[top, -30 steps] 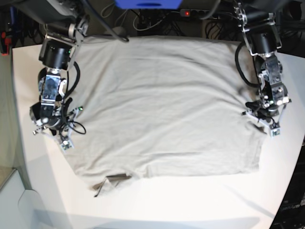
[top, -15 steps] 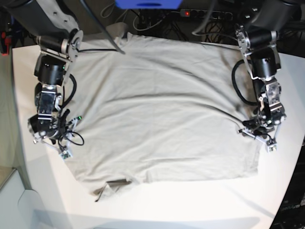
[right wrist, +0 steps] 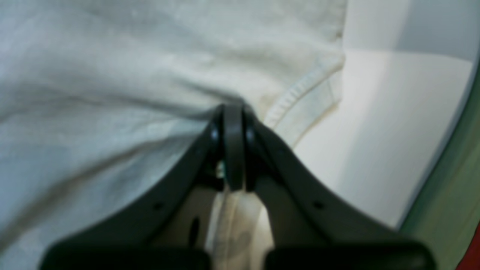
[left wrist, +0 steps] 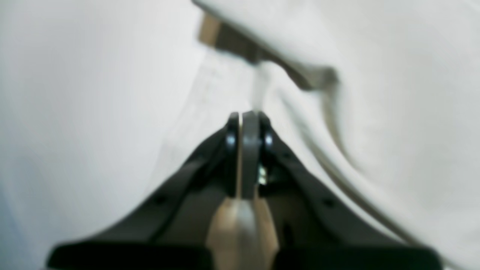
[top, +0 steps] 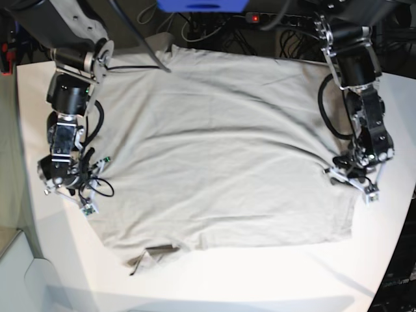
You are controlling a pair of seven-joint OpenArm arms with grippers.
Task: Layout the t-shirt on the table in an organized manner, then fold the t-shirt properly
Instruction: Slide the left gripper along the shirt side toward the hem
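Note:
The light beige t-shirt (top: 221,149) lies spread across the white table (top: 260,279), and a small darker flap (top: 153,252) is turned up at its near edge. My right gripper (top: 88,201) is at the shirt's left side in the base view. In the right wrist view my right gripper (right wrist: 232,107) is shut on the t-shirt (right wrist: 112,93) by a stitched hem (right wrist: 300,93). My left gripper (top: 352,182) sits at the opposite side edge. Seen from the left wrist, my left gripper (left wrist: 249,114) is shut on blurred cloth (left wrist: 393,93).
Cables and a power strip (top: 260,16) run behind the table's far edge, beside a blue object (top: 201,5). The table's curved edge (top: 396,247) passes close to the left arm. A pale box (top: 19,273) stands off the near left corner.
Both grippers have moved toward the table's near edge, still shut on the shirt's sides. The shirt has slid a little nearer with them, and its near corners have drawn inward.

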